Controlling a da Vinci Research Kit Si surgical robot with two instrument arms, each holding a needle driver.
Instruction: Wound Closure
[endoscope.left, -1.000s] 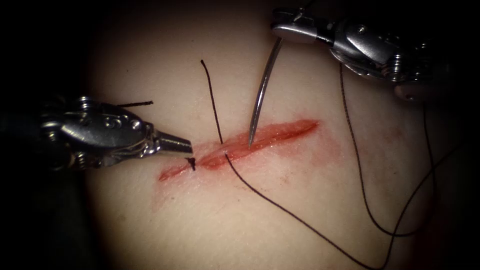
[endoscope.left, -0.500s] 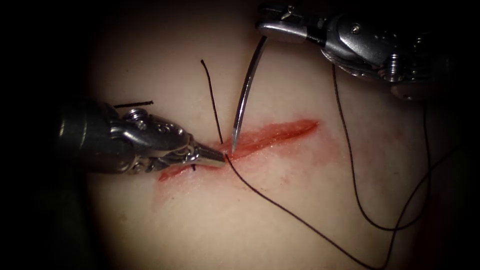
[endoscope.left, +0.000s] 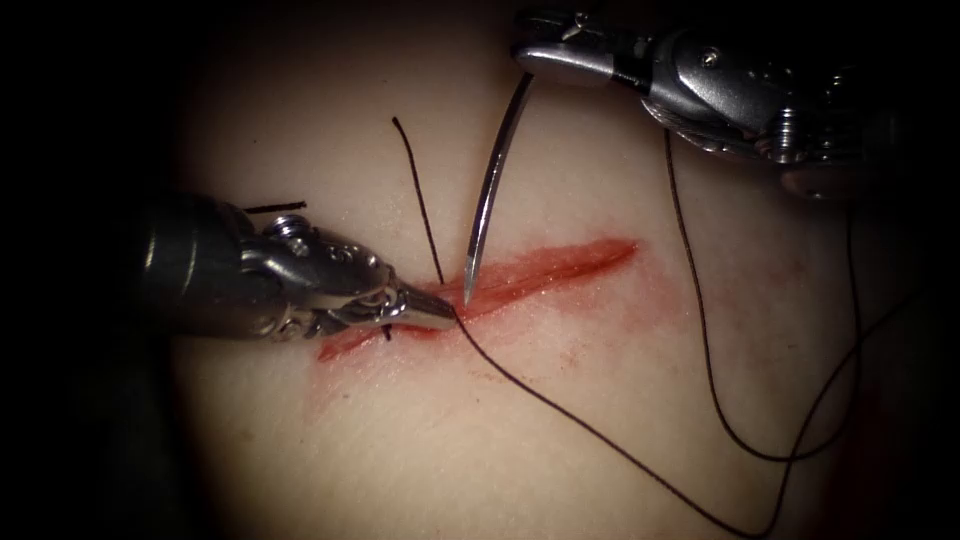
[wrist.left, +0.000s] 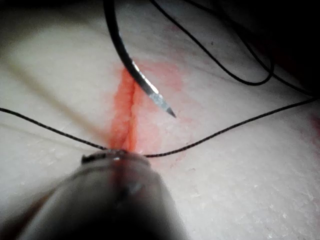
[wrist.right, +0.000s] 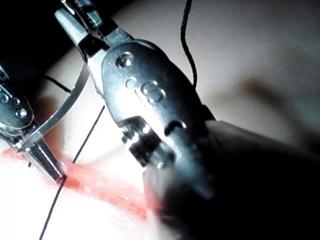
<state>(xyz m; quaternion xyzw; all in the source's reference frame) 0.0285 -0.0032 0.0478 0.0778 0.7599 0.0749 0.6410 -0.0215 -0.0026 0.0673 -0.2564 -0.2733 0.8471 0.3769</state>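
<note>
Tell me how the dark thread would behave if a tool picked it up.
The thread likely hangs floppy: it lies in loose curves across the tissue. It probably weighs little, being far finer than the needle. It may drag where it enters the cut.

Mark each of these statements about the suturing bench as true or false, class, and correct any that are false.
1. The right tool holds the needle near its blunt end. True.
2. The needle's tip is buried deep in the tissue. False: the tip shows bare at the cut; the left wrist view shows its point free.
3. The left tool has its tip at the cut, where the thread leaves the tissue. True.
4. The left tool holds the needle. False: only the right tool holds it.
5. A dark knot sits on the cut left of the needle. True.
</note>
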